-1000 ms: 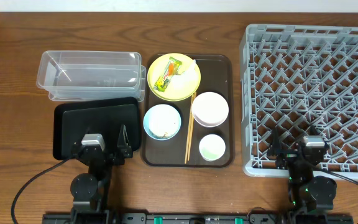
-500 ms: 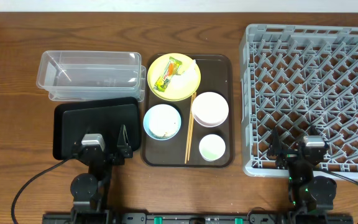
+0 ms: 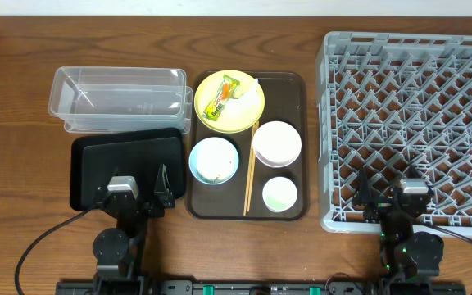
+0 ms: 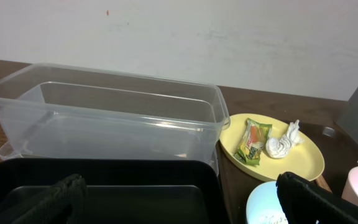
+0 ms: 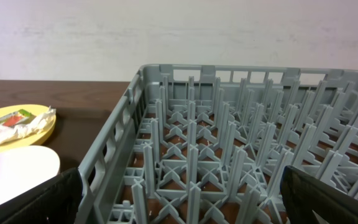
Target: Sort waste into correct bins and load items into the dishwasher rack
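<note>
Nothing is lifted yet, so the step in hand looks like the first waste pick, prob. the snack wrapper [image 3: 222, 96] on the yellow plate [image 3: 240, 120], at the 12 o'clock end of the brown tray [image 3: 290, 92]. To do it well: use the left arm since it's nearer, come in from above and pinch across the wrapper's short width. Stay clear of the paper scrap [image 3: 244, 88] just beside it at 2 o'clock, and lift straight up so the plate doesn't skid. The clear tub [image 3: 120, 100] sits at 9 o'clock of the plate w/ the black bin [image 3: 129, 164] at 6 o'clock of the tub, both near. Which bin takes the wrapper can't be told from here. Dishes wait on the tray: blue bowl [image 3: 214, 160] at 9 o'clock, white-pink bowl [image 3: 277, 143] at 3 o'clock, green cup [image 3: 279, 194] at 5 o'clock, and chopsticks [image 3: 250, 168] lying between the bowls. The rack [image 3: 416, 106] stands on the table [image 3: 23, 123] at 3 o'clock of the tray, nothing loaded. The left gripper [image 3: 133, 191] is spread wide w/ nothing between its fingers, over the black bin's 6 o'clock edge. Can't tell if it touches the rim. The right gripper [image 3: 401, 195] is likewise wide apart and holding nothing, over the rack's 6 o'clock edge.
</note>
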Controlling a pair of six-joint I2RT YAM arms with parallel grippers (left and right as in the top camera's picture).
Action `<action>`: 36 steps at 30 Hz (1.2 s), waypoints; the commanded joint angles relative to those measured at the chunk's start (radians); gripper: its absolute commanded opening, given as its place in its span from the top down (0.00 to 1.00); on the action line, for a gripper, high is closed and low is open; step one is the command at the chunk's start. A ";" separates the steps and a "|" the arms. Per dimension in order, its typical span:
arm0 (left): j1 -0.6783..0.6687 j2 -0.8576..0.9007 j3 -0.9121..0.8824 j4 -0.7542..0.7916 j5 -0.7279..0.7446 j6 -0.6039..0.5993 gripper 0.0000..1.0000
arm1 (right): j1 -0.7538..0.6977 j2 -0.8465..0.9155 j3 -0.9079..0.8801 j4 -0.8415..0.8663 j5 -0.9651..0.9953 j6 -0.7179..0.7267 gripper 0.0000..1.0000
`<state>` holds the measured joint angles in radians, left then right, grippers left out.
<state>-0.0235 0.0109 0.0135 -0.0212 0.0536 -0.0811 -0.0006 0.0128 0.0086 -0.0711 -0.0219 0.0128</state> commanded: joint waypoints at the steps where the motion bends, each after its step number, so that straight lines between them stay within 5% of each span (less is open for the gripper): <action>1: -0.002 -0.005 -0.010 -0.045 0.010 0.006 0.00 | 0.015 -0.003 -0.003 -0.003 0.007 -0.014 0.01; 36: -0.002 0.000 -0.010 -0.042 0.006 0.006 0.00 | 0.015 -0.003 -0.003 -0.003 0.006 -0.013 0.01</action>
<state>-0.0235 0.0113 0.0135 -0.0196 0.0536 -0.0807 -0.0006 0.0128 0.0086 -0.0711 -0.0219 0.0128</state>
